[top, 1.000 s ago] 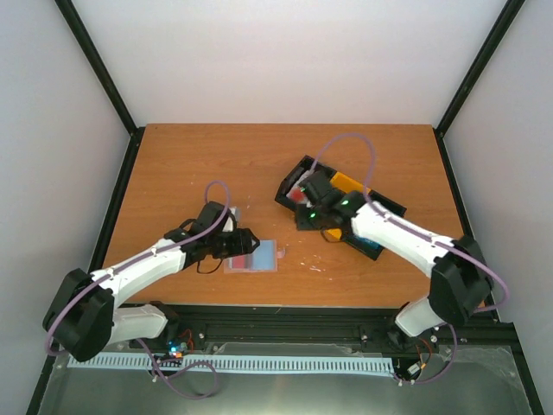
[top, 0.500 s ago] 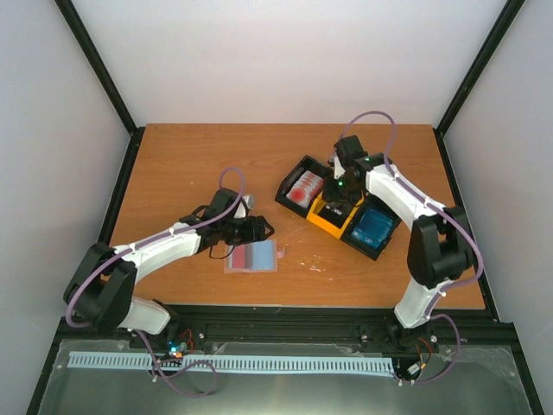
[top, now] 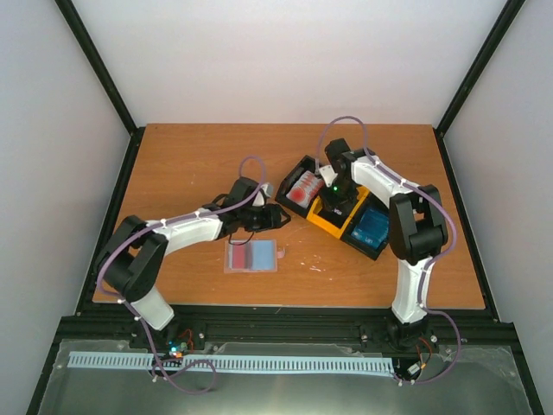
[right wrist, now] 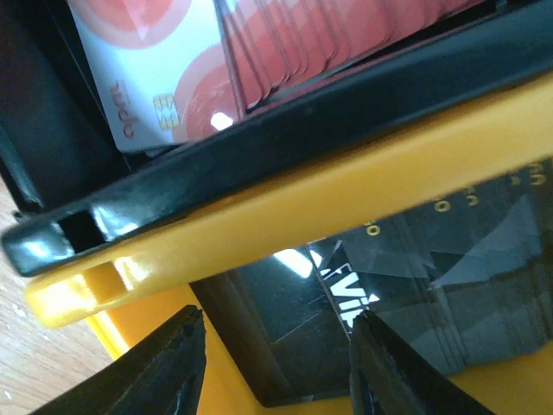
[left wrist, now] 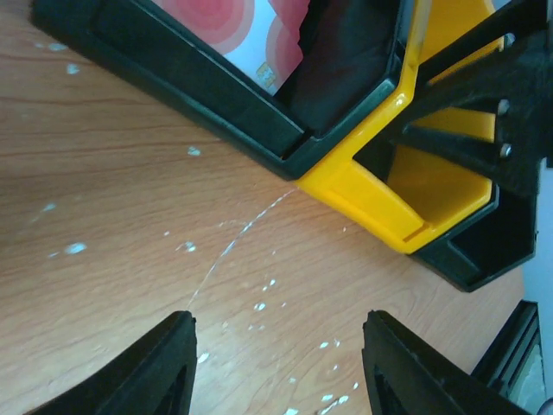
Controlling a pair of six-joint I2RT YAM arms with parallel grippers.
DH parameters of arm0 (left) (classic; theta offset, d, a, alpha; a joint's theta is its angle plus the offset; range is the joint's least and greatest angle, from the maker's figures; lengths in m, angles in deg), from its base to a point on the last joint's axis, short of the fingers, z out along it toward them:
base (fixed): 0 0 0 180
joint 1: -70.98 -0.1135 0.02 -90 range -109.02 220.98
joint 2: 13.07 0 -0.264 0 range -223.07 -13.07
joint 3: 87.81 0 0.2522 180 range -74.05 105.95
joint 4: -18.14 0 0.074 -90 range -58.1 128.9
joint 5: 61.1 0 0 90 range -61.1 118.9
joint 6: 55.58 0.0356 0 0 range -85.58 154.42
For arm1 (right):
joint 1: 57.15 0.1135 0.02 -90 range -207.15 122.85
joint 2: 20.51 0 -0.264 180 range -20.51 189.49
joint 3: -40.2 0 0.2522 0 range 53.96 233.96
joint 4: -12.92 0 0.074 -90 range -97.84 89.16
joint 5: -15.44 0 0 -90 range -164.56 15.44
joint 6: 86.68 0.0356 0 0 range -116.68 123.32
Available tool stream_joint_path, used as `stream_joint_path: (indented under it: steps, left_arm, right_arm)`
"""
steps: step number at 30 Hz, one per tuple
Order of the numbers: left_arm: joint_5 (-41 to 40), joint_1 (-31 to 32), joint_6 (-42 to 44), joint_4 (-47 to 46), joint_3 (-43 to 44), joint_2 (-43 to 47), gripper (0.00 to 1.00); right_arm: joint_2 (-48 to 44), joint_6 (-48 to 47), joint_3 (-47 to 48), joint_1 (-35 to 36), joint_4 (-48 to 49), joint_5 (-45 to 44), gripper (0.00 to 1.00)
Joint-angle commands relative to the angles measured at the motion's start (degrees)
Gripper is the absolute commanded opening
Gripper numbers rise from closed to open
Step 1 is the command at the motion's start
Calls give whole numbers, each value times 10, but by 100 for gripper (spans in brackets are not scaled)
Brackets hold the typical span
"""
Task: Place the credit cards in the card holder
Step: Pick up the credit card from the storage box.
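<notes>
Cards (top: 302, 186), the red ones, are sitting in the tray's (top: 327, 221) far-left compartment, and blue cards (top: 373, 229) in its near-right one. Only from above am I seeing the holder (top: 253, 257), lying open on the table (top: 190, 164) near-left of the tray with red and blue showing in it. The right wrist view is giving me dark cards (right wrist: 449, 259) in the middle compartment. My left gripper (left wrist: 276, 363) is hanging released over bare table just short of the tray's corner, grasping nothing. My right gripper (right wrist: 272, 367) is hovering spread above the middle compartment, empty too.
</notes>
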Motion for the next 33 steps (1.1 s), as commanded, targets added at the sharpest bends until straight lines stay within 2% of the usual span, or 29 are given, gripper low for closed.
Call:
stream_joint_path:
  steps: [1, 6, 16, 25, 27, 33]
  left_arm:
    - [-23, 26, -58, -63, 36, -45, 52]
    - [-33, 36, -128, -105, 46, -98, 48]
    - [-28, 38, -215, -161, 72, -149, 52]
    - [-31, 38, -243, -147, 105, -185, 42]
    - [-31, 38, -245, -142, 112, -192, 39]
    - [-28, 37, -247, -132, 125, -207, 33]
  right_arm:
    - [23, -81, 14, -4, -35, 17, 47]
    - [39, -99, 12, -4, -29, 6, 48]
    - [72, -95, 7, -4, -10, 2, 52]
    - [70, -86, -18, -4, 30, -56, 58]
    - [71, -88, -21, -4, 31, -43, 58]
    - [73, -114, -27, -3, -13, 84, 56]
